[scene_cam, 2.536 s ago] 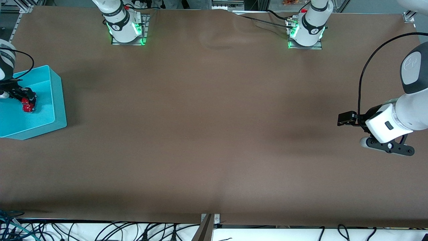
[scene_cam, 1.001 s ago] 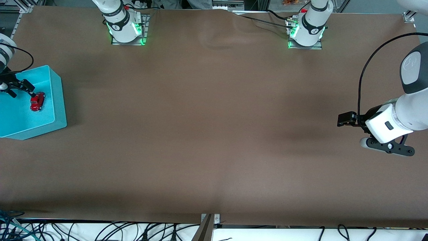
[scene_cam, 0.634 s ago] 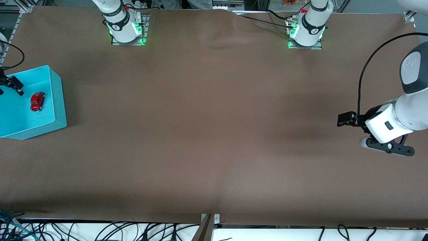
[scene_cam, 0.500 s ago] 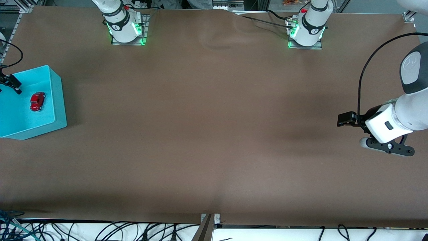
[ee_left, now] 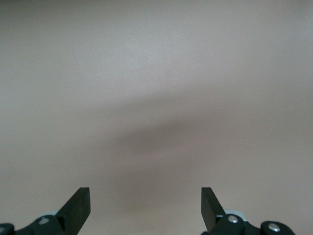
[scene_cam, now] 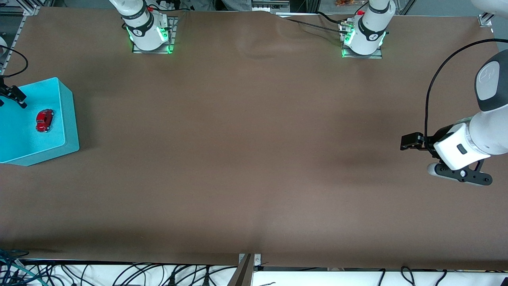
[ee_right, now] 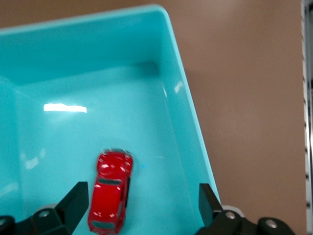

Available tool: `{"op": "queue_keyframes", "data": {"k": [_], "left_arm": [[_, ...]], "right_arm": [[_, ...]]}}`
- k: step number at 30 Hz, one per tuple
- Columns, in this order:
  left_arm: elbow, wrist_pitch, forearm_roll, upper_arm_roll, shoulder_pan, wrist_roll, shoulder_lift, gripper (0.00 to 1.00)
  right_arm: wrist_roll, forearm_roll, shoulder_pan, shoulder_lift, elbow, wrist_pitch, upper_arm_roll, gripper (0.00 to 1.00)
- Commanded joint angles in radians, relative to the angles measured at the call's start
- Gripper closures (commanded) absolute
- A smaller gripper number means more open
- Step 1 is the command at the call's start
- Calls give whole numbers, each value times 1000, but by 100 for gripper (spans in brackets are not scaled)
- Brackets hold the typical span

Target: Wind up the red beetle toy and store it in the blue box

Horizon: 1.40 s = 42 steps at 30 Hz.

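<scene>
The red beetle toy point(scene_cam: 44, 120) lies on the flat bottom of the blue box point(scene_cam: 68, 119) at the right arm's end of the table. In the right wrist view the toy point(ee_right: 110, 198) lies free near one finger, away from the box wall point(ee_right: 182, 122). My right gripper point(scene_cam: 12, 100) is up over the box, open and empty, apart from the toy; it also shows in the right wrist view point(ee_right: 143, 203). My left gripper point(scene_cam: 405, 142) waits open and empty over bare table at the left arm's end, and the left wrist view point(ee_left: 145, 205) shows only table below it.
The brown table point(scene_cam: 254, 159) stretches between the box and the left arm. The two arm bases point(scene_cam: 150, 33) point(scene_cam: 363, 37) stand along the edge farthest from the front camera. Cables hang past the nearest edge.
My right gripper has drawn back from beside the toy toward the right arm's end of the box. The toy has stayed in the box. The left arm has not moved.
</scene>
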Motion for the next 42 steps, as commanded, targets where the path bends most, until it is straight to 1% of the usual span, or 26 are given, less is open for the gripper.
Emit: {"op": "queue_keyframes", "data": {"k": [1,3,5,7,8,12,14,17,22,26,33,39,42], "left_arm": [[9,-2,-21,7,1,23,-6,0],[9,-2,-21,7,1,23,-6,0],[9,-2,-21,7,1,23,-6,0],[9,-2,-21,7,1,23,-6,0],[9,-2,-21,7,1,23,-6,0],[9,-2,-21,7,1,23,-6,0],[9,-2,-21,7,1,23,-6,0],[9,-2,-21,8,1,23,-6,0],[9,-2,-21,8,1,23,-6,0],[9,-2,-21,8,1,23,-6,0],[9,-2,-21,10,3,23,-6,0],[9,-2,-21,10,1,23,-6,0],[9,-2,-21,8,1,23,-6,0]], "right_arm": [[110,-178,-1,-59,135,-263,-28,0],[148,-222,3,-62,181,-344,-39,0],[200,-237,9,-74,217,-429,-42,0],[257,-245,25,-94,234,-481,-54,0],[304,-272,39,-114,241,-513,-65,0],[458,-386,71,-166,267,-590,-73,0],[527,-412,89,-188,293,-647,-73,0],[585,-417,114,-202,344,-723,-73,0],[611,-420,166,-206,434,-837,-83,0],[688,-450,206,-226,459,-883,-83,0],[773,-453,250,-274,474,-990,-99,0],[843,-456,289,-295,508,-1116,-160,0],[883,-478,325,-317,508,-1161,-198,0]]}}
